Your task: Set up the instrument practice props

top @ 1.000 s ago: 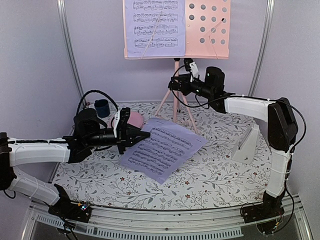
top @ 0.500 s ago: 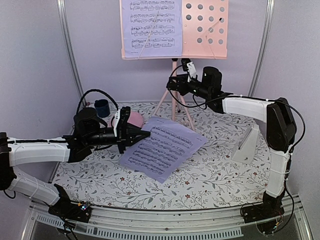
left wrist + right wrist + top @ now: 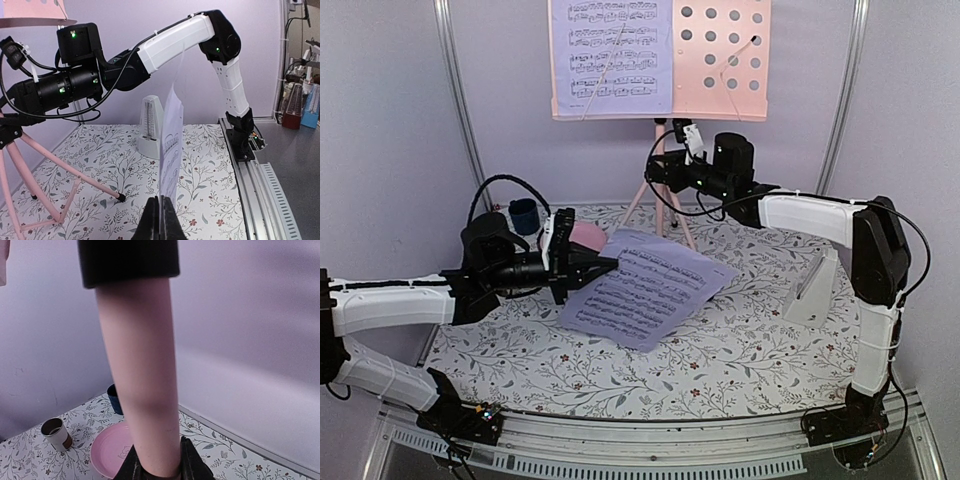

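Covering the table (image 3: 740,350) is a floral print, with plain lavender walls behind, right?

Right. At top centre of the overhead view the pink music stand (image 3: 720,60) carries one sheet (image 3: 610,55). The white metronome (image 3: 815,285) sits at the right.

What do the wrist views add?

The left one shows the sheet music pages (image 3: 171,150) edge-on, pinched by the left jaws. The right one shows the right jaws pressed against the stand's pole (image 3: 145,390), with a pink plate (image 3: 107,452), a brown-rimmed cup (image 3: 56,432) and a dark cup (image 3: 115,397) at lower left.

And the arms?

The left arm (image 3: 390,305) reaches low from the left edge. The right arm (image 3: 810,212) stretches level toward upper centre.
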